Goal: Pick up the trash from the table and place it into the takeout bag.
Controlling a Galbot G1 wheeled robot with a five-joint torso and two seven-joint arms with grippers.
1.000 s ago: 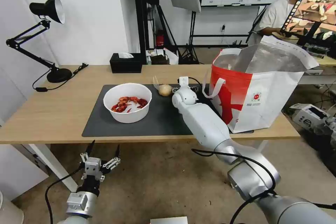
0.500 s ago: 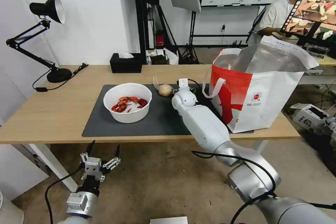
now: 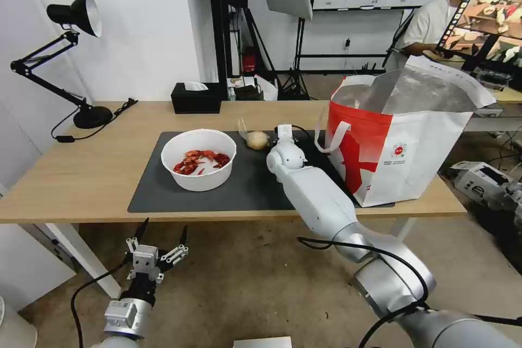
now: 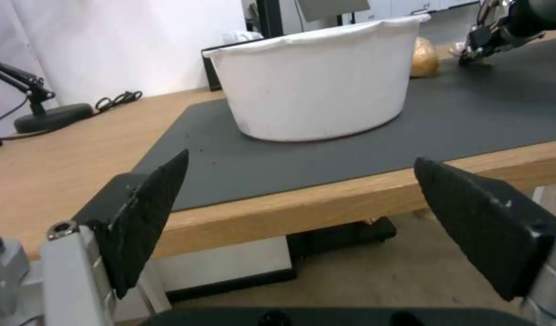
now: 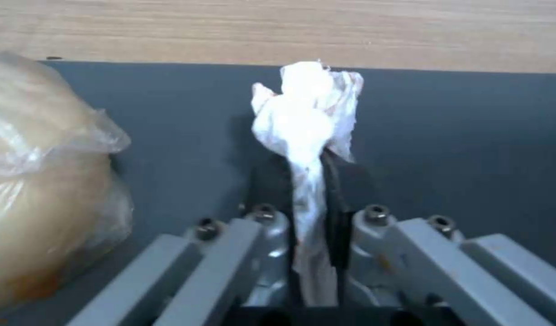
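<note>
Studio clutter behind, light stands and a black tissue box (image 3: 196,98) at the back edge, and up front the table (image 3: 81,174) with its dark mat (image 3: 250,185) carrying what is left of the trash. Right gripper (image 5: 306,181) is down on the mat, jaws pinched tight on the crumpled white tissue (image 5: 305,113), which sticks out past the fingertips like a little flag; gripping it by the tail looks like the sensible way to get hold of something that soft. Just beside it, the bagged bun (image 3: 256,140), close to the wrist but apart from it. The white bowl of crayfish shells (image 3: 199,159) sits further along the mat toward the robot's left, untouched. The takeout bag (image 3: 399,147) stands on the table's right end, mouth gaping and foil lining showing, right next to the working arm, so the drop should be a short lift and swing. Left gripper (image 3: 157,244) is held level in front of the table edge, fingers (image 4: 145,213) spread wide, holding nothing, parked out of the way
</note>
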